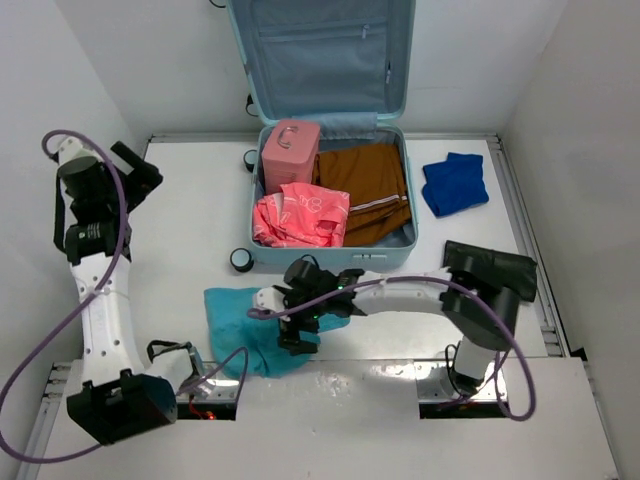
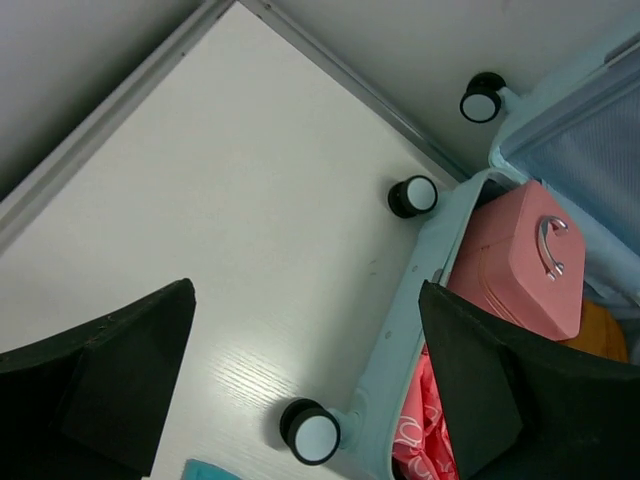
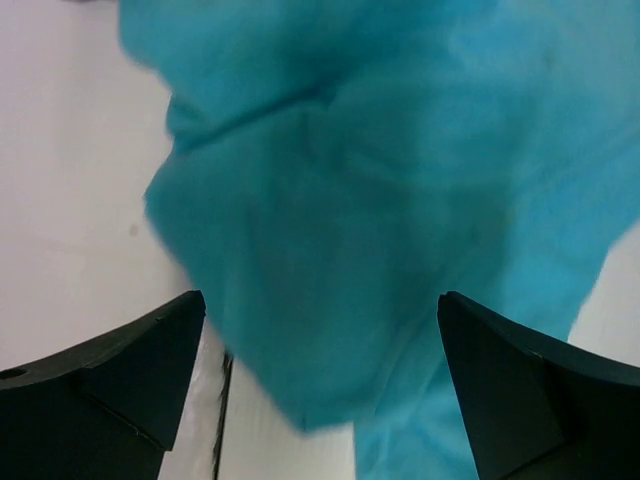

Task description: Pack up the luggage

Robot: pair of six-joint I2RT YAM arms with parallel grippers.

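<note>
Black wedge-shaped fingers (image 3: 150, 360) of the right tool (image 3: 320, 300) fill the bottom corners of its wrist view, spread wide with nothing pinched between them. They are above a crumpled teal cloth (image 3: 400, 200) of soft, matte fabric with loose folds. That view is blurred, so I cannot tell if the fingers touch the cloth. From above, the teal cloth (image 1: 240, 325) lies on the white worktop (image 1: 180, 220) just in front of the luggage, with the right tool (image 1: 290, 320) over its right edge.

The left tool (image 2: 305, 290) is raised over the left side of the worktop, its dark fingers also wide apart and holding nothing.

The luggage (image 1: 330, 256), a pale aqua hard shell, lies open at the far middle of the worktop, its lid standing against the back wall and showing grey-blue fabric lining (image 1: 320, 50) with a zipped pocket. Round black caster wheels (image 2: 315, 435) with pale hubs stick out from its left side. Inside, at the back left, sits a small boxy pink case (image 1: 290, 150) with a curved metal handle (image 2: 550, 248). In front of it lies a coral-pink garment (image 1: 300, 215) with white printed marks too small to read. A brown folded garment (image 1: 365, 190) with pale stripes near its front edge fills the right side.

A royal blue folded cloth (image 1: 455, 183) lies on the worktop just right of the luggage
</note>
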